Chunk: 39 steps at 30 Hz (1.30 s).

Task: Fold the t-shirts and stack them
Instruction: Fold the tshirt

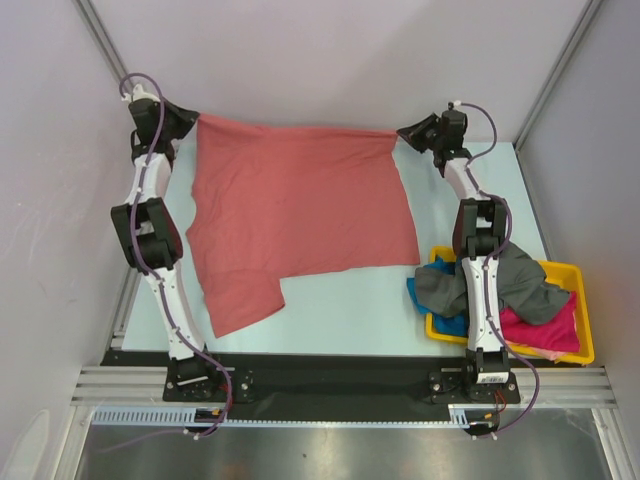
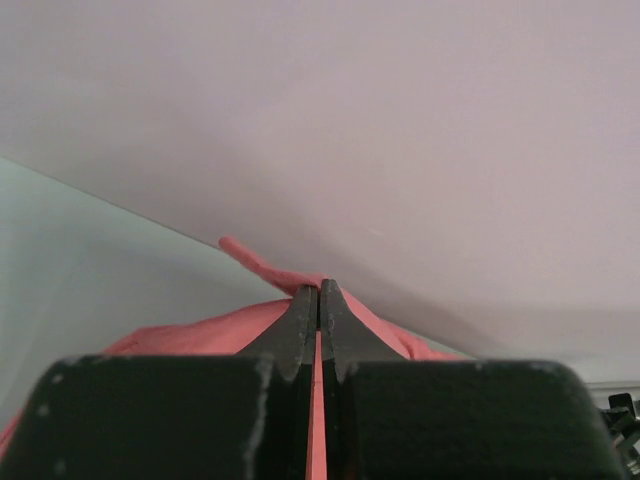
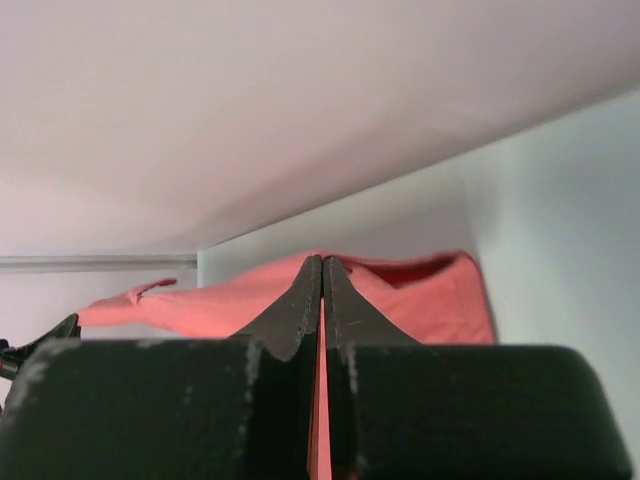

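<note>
Cloth thin, floppy, light: salmon-red tee (image 1: 300,215) sags, so grab corners. Left gripper (image 1: 193,120), right gripper (image 1: 404,133) both pinching far corners.

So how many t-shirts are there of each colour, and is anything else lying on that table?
Salmon-red t-shirt: 1
Dark grey t-shirt: 1
Bright blue t-shirt: 1
Magenta-pink t-shirt: 1
Yellow tray: 1
Total: 5 things, 4 of them t-shirts, as far as the heap in the tray shows.
</note>
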### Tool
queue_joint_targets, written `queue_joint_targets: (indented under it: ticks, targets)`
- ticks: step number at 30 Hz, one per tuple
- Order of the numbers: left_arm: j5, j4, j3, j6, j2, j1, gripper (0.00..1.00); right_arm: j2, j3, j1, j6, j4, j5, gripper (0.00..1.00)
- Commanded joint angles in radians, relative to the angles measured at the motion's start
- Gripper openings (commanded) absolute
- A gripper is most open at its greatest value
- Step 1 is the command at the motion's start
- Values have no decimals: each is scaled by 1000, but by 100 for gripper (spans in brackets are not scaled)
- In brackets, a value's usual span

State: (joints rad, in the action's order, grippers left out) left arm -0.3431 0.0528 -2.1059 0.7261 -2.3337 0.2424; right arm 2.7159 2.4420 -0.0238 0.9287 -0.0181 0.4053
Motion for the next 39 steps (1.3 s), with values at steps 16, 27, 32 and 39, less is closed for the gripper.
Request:
queue_joint_targets:
  ticks: [16, 27, 32, 39]
  targets:
    - [39, -111, 105, -91, 134, -3, 0, -120, -76, 16, 4, 150, 19, 0]
    - [98, -160, 472, -178, 379, -6, 0, -220, -209, 15, -93, 328, 84, 0]
    - [121, -171, 589, -189, 459, -3, 0, -235, -227, 42, -113, 383, 82, 0]
    - [138, -211, 629, -191, 468, -2, 0, -246, -244, 44, -122, 409, 81, 0]
